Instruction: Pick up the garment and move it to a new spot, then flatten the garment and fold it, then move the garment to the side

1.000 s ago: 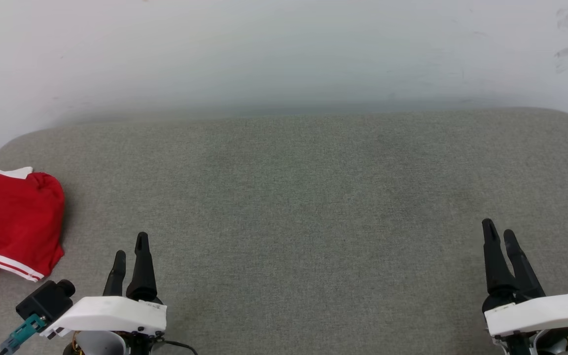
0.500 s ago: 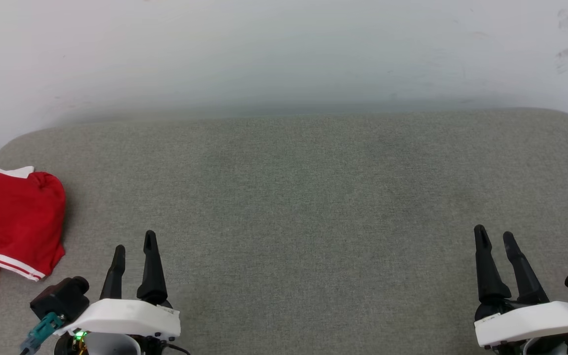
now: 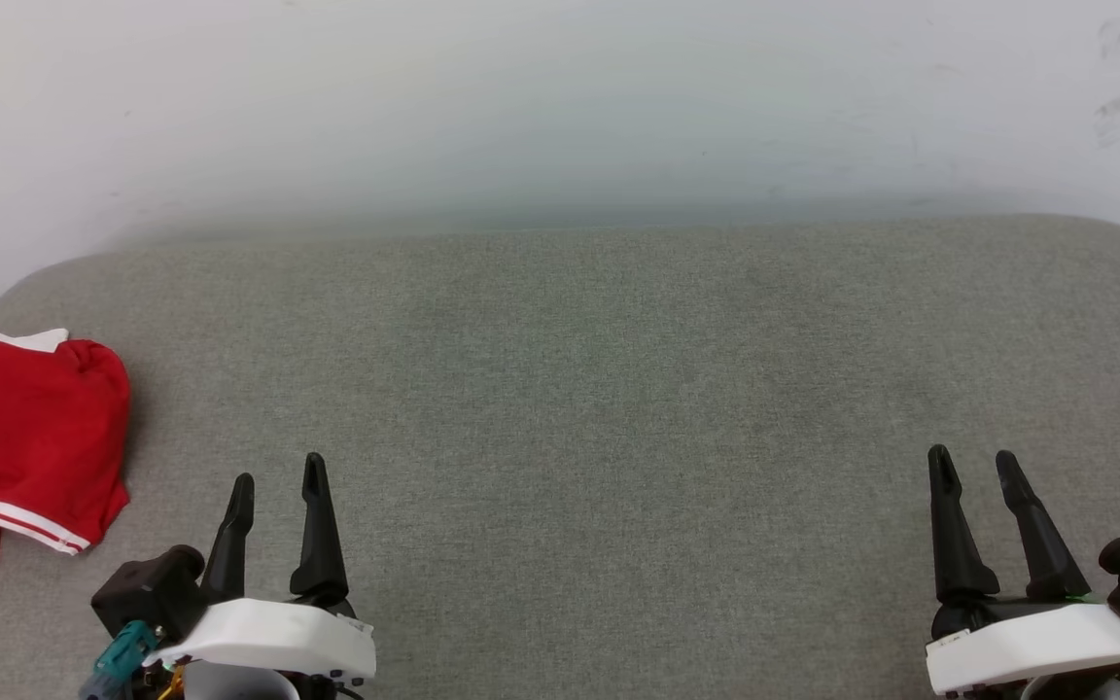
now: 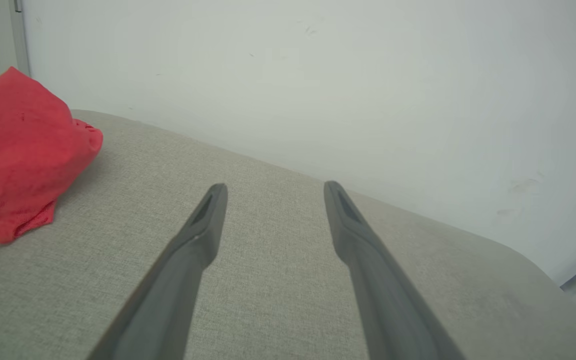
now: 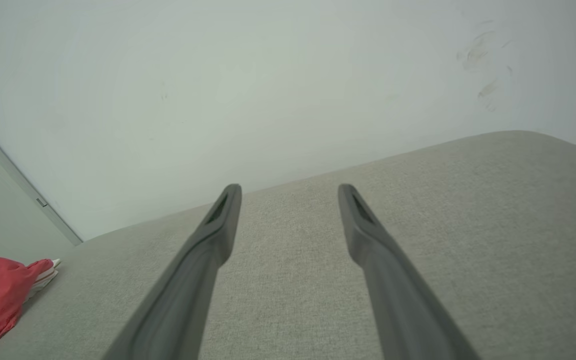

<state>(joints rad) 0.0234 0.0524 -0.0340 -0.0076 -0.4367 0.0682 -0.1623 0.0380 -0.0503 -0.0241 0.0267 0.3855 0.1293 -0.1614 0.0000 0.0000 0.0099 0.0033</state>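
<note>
The left edge of the head view cuts off the garment [image 3: 30,437]; we cannot tell its full outline. That view's bottom edge crops the left hand [image 3: 279,472] and right hand [image 3: 971,455] at their white housings.

Garment [image 3: 30,447]: a red T-shirt gathered into a compact, rumpled bundle, not spread out
Trim: a white edge peeks out at the far corner; a white-and-red striped band runs across the near part
Shape: rounded bulge on the side facing the middle, with a small lobe hanging at the near end
Place: far left end of the grey cushion [image 3: 618,389], close to its rounded corner
Pose: lying loose on the fabric, partly cut off by the head view's left edge
</note>
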